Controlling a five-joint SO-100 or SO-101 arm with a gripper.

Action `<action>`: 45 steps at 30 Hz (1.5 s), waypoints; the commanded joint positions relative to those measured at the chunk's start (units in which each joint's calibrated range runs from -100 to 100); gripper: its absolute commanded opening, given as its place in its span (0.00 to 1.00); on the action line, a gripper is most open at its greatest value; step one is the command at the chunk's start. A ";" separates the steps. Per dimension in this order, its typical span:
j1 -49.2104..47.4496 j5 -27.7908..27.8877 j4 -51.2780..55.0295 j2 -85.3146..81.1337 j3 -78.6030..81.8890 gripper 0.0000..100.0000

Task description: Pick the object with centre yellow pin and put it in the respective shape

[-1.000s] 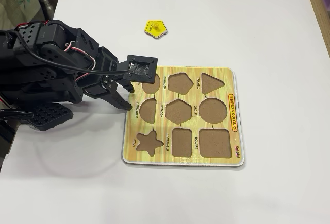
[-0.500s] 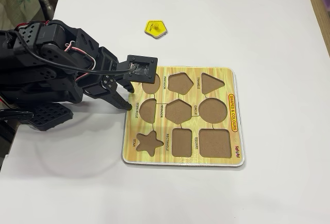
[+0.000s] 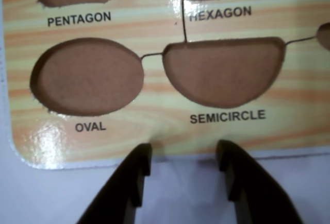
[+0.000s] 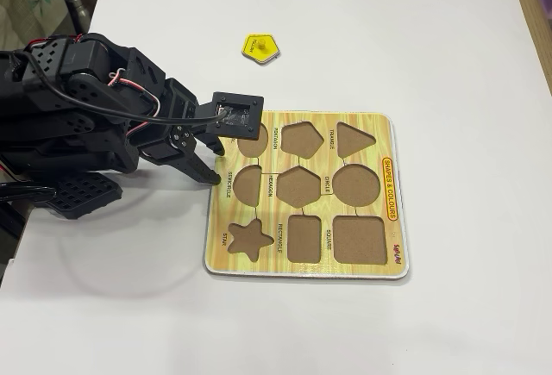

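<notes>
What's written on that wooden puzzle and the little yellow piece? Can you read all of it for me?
On the puzzle board, beside its recesses:
"PENTAGON"
"HEXAGON"
"OVAL"
"SEMICIRCLE"
"TRIANGLE"
"CIRCLE"
"STAR"
"RECTANGLE"
"SQUARE"
On the board's side strip: "SHAPES & COLOURS"
A small logo at the board's corner: too small to read.
Lettering on the yellow pentagon piece: too small to read.

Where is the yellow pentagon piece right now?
In the fixed view, the yellow pentagon piece lies on the white table, above the puzzle board, clear of the gripper.
</notes>
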 commanded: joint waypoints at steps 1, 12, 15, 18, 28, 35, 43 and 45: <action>0.34 0.19 1.13 0.59 0.36 0.16; 0.34 0.19 1.13 0.59 0.36 0.16; 0.34 0.19 1.13 0.59 0.36 0.16; 0.34 0.19 1.13 0.59 0.36 0.16; 0.34 0.19 1.13 0.59 0.36 0.16; 0.34 0.19 1.13 0.59 0.36 0.16; 0.34 0.19 1.13 0.59 0.36 0.16; 0.34 0.19 1.13 0.59 0.36 0.16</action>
